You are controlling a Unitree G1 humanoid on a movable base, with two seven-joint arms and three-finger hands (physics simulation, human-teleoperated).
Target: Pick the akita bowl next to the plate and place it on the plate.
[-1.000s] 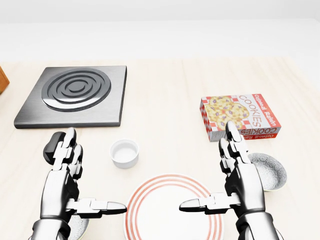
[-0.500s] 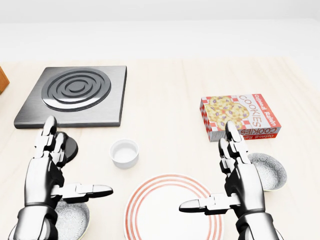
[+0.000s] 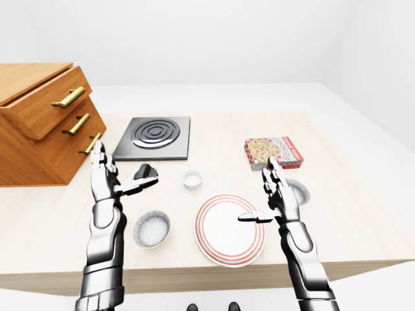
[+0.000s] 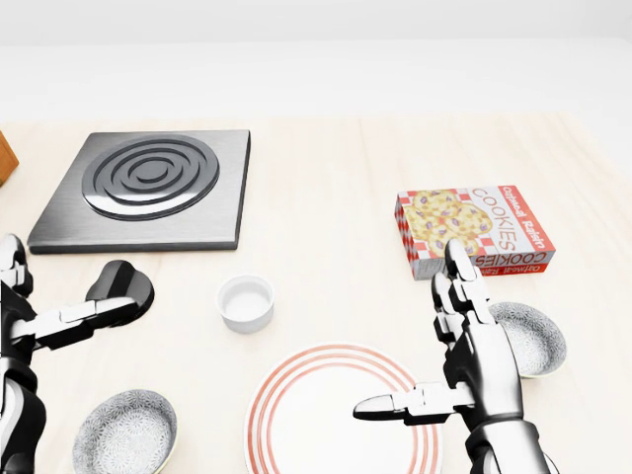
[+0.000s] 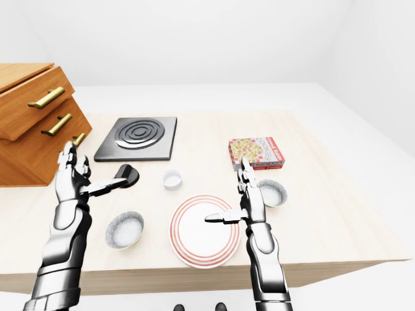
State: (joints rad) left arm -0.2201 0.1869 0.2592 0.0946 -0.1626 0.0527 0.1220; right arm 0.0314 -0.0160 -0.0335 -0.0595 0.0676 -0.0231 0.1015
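On table | plate 1 | bowls 2, seemingly alike | cup 1

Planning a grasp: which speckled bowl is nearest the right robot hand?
The bowl right of the plate, partly behind that robot hand; the other bowl sits left of it.

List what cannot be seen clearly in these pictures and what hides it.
Grey speckled bowl right of the red-ringed white plate: head view, the silver right hand covers its left part.
Small black object: head view, a finger of the silver left hand crosses it; its kind is unclear.
That left hand: head view, cut off by the left edge.
Brown wooden drawer cabinet: head view, only a corner shows at the left edge.
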